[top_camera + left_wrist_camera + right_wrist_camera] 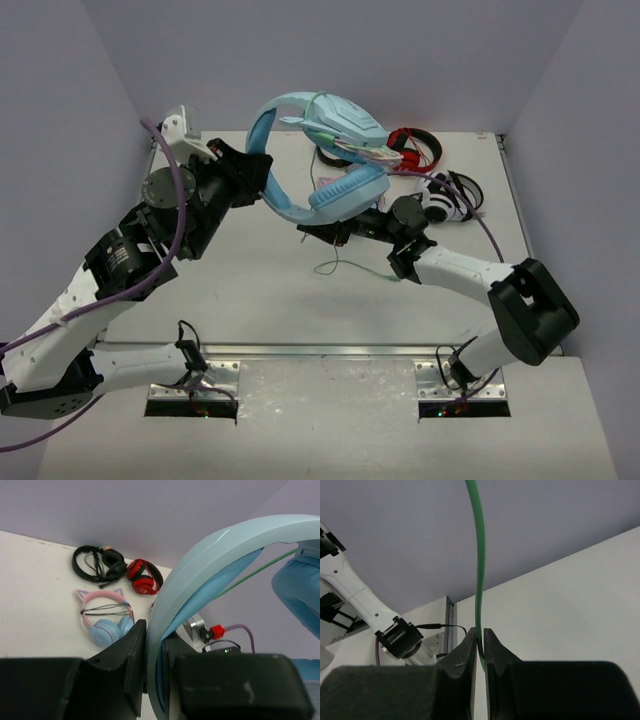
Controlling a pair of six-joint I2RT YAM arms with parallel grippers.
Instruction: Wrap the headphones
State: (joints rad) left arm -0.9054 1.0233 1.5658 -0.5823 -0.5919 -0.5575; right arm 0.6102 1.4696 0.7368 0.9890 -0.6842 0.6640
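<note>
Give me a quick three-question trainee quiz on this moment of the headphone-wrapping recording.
1. True or false: the left tool is shut on the blue headband.
2. What does the right tool pinch? A) the green cable B) an ear cup C) nothing
3. In the left wrist view, how many other pairs lie on the table?
Key: 1 true; 2 A; 3 three: black pair, red pair, pink pair.
</note>
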